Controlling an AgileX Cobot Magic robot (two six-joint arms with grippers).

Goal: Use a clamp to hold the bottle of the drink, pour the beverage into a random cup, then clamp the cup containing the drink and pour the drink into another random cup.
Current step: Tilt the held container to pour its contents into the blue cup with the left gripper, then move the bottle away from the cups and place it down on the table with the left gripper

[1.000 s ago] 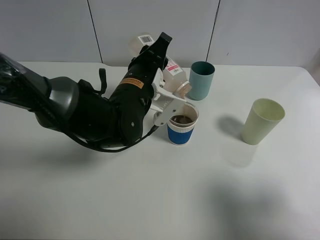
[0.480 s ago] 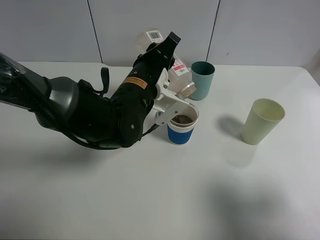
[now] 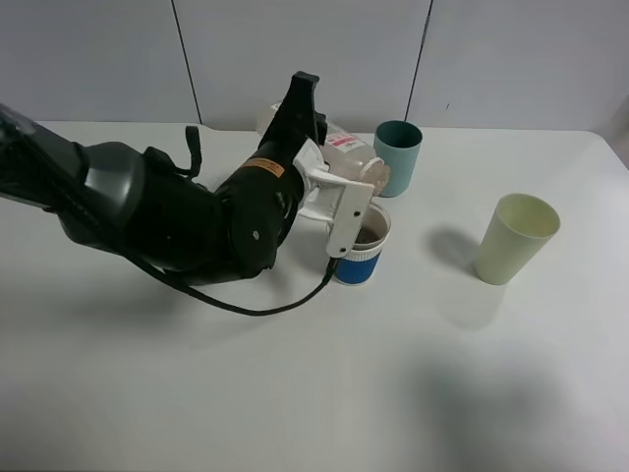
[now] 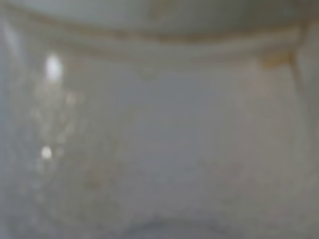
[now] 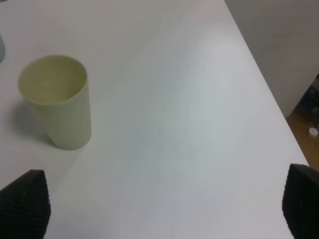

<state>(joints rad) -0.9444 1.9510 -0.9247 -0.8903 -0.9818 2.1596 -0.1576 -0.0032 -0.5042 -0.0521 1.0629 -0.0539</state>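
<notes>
Moved since earlier: left clamp [image 3: 342, 202] rolled over with the bottle [image 3: 349, 155]; bottle base dropped lower, white jaw now hanging down across the left rim of the blue-banded cup [image 3: 358, 258].
Right gripper [image 5: 159, 211]: spread wide and empty, dark fingertips at the lower corners of the right wrist view, over bare table [image 5: 189, 124].
Pale green tumbler [image 3: 516, 236]: upright, empty, middle right of the high view, well apart from the rest.
Blue-banded cup: upright at centre, dark brown beverage [image 3: 366, 236] inside, below the rim.
Left clamp: clamped on the bottle, tilted with the tan neck aimed down-right above the cup's far rim; amount left inside not readable; left wrist view only a pale blur.
Teal cup [image 3: 396, 157]: upright, upper centre, just beside the bottle's neck.
Risk, as a judgement: hanging jaw close to or touching the cup, so a careless swing away likely to drag or tip it and spill; late drips onto the table if withdrawn before righting; neck liable to knock the teal cup if swung right.
</notes>
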